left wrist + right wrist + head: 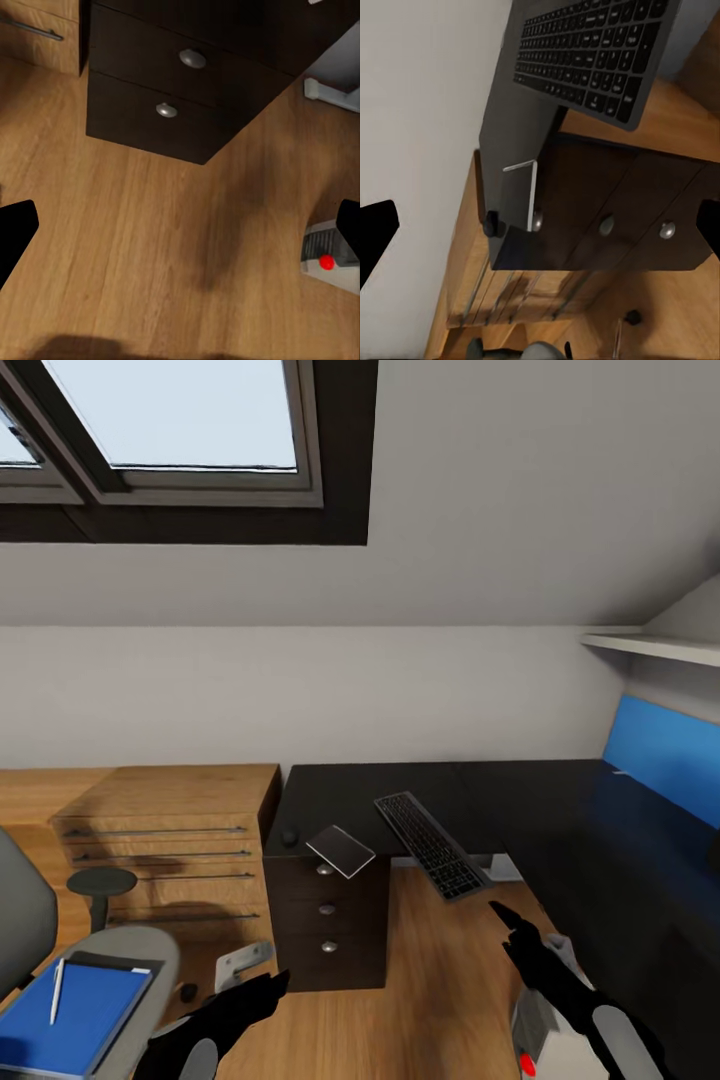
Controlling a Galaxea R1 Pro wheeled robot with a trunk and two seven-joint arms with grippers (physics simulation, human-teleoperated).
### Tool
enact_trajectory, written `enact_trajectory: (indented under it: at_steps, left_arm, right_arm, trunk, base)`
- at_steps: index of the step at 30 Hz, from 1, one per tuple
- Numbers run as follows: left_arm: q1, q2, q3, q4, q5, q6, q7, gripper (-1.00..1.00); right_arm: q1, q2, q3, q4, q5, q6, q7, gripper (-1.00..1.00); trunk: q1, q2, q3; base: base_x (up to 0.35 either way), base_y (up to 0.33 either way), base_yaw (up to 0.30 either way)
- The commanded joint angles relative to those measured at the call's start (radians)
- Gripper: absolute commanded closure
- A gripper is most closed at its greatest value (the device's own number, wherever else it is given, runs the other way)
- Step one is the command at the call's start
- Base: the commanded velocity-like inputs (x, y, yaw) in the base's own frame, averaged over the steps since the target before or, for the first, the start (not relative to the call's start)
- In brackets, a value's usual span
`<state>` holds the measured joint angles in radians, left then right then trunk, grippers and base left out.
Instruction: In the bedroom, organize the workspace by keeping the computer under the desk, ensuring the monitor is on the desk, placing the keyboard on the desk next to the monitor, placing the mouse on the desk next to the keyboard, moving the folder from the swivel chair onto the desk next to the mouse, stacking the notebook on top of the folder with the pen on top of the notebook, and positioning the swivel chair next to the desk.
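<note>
The desk (350, 795) stands against the white wall, its black top running right into the corner, with its three-drawer unit (328, 920) below the left end. The keyboard (432, 844) lies on the desk top but juts out past the front edge, tilted at an angle. The notebook (340, 850), a thin dark grey rectangle, sits at the front edge above the drawers and also overhangs it. The mouse (290, 837) rests on the desk top near the left edge, just beside the notebook.

At lower left, the swivel chair (130, 960) stands apart from the desk, with the blue folder (70, 1015) lying flat on its seat and the pen (57, 990) on top of the folder. A low light-wood cabinet (170, 840) stands left of the desk, touching its side.

The left gripper (262, 992) hovers over the wood floor (440, 1000) in front of the drawers, holding nothing; its jaws are spread wide (both fingertips sit at opposite edges of the left wrist view). The right gripper (520, 935) hovers in front of the keyboard's overhanging end, likewise spread apart and empty.

A light grey object with a red dot (326, 262) lies on the floor near the right arm; it cannot be identified with certainty.
</note>
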<state>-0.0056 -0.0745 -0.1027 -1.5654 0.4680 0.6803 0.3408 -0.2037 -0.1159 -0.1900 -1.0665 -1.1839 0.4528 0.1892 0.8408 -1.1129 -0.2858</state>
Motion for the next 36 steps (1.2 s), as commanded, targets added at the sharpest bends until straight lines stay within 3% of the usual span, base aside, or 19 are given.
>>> enact_trajectory:
  at_steps: [1, 2, 9, 11, 13, 14, 16, 19, 21, 28, 36]
  left_arm:
    - [-0.001, 0.000, 0.000, -0.001, 0.011, 0.002, 0.009, -1.00]
    - [-0.001, 0.001, 0.000, -0.001, 0.011, 0.003, 0.007, -1.00]
    - [-0.001, 0.001, -0.004, -0.006, 0.012, 0.006, 0.001, -1.00]
    - [-0.001, 0.000, -0.015, -0.010, 0.029, 0.025, -0.007, -1.00]
    - [-0.001, 0.001, -0.049, -0.015, 0.075, 0.104, -0.018, -1.00]
    - [-0.001, 0.003, -0.072, -0.026, 0.141, 0.219, -0.026, -1.00]
    - [-0.001, 0.007, -0.075, -0.029, 0.153, 0.239, -0.027, -1.00]
    - [-0.001, 0.009, -0.078, -0.031, 0.159, 0.249, -0.028, -1.00]
    - [0.000, 0.010, -0.078, -0.031, 0.160, 0.252, -0.028, -1.00]
    - [-0.001, 0.010, -0.078, -0.031, 0.161, 0.255, -0.026, -1.00]
    - [-0.001, 0.010, -0.078, -0.031, 0.161, 0.255, -0.026, -1.00]
  right_arm:
    - [-0.001, -0.001, -0.003, 0.001, -0.002, 0.007, 0.031, -1.00]
    - [0.000, -0.003, -0.005, 0.001, 0.000, 0.010, 0.080, -1.00]
    - [0.000, -0.019, -0.007, 0.006, -0.004, 0.006, 0.110, -1.00]
    - [0.000, -0.019, -0.009, 0.007, -0.006, 0.008, 0.112, -1.00]
    - [0.000, -0.021, -0.009, 0.007, -0.007, 0.013, 0.111, -1.00]
    - [0.000, -0.020, -0.020, 0.006, -0.041, 0.029, 0.116, -1.00]
    - [0.000, -0.016, -0.027, 0.008, -0.106, 0.029, 0.116, -1.00]
    - [-0.001, -0.015, -0.030, 0.024, -0.158, 0.013, 0.111, -1.00]
    - [-0.001, -0.017, -0.030, 0.042, -0.168, 0.000, 0.106, -1.00]
    - [-0.010, -0.015, -0.028, 0.067, -0.177, -0.048, 0.103, -1.00]
    - [-0.011, -0.015, -0.028, 0.071, -0.180, -0.052, 0.107, -1.00]
  trunk:
    - [0.004, -0.008, -0.004]
    - [0.008, -0.015, -0.008]
    - [0.035, -0.064, -0.030]
    - [0.042, -0.078, -0.036]
    - [0.050, -0.092, -0.042]
    - [0.054, -0.099, -0.045]
    - [0.062, -0.113, -0.051]
    - [0.073, -0.134, -0.061]
    - [0.081, -0.148, -0.067]
    - [0.108, -0.197, -0.089]
    - [0.138, -0.253, -0.114]
  base:
    - [0.000, 0.000, 0.000]
    - [0.000, 0.000, 0.000]
    - [0.000, 0.000, 0.000]
    - [0.000, 0.000, 0.000]
    - [0.000, 0.000, 0.000]
    - [0.000, 0.000, 0.000]
    - [0.000, 0.000, 0.000]
    - [0.000, 0.000, 0.000]
    - [0.000, 0.000, 0.000]
    - [0.000, 0.000, 0.000]
    - [0.000, 0.000, 0.000]
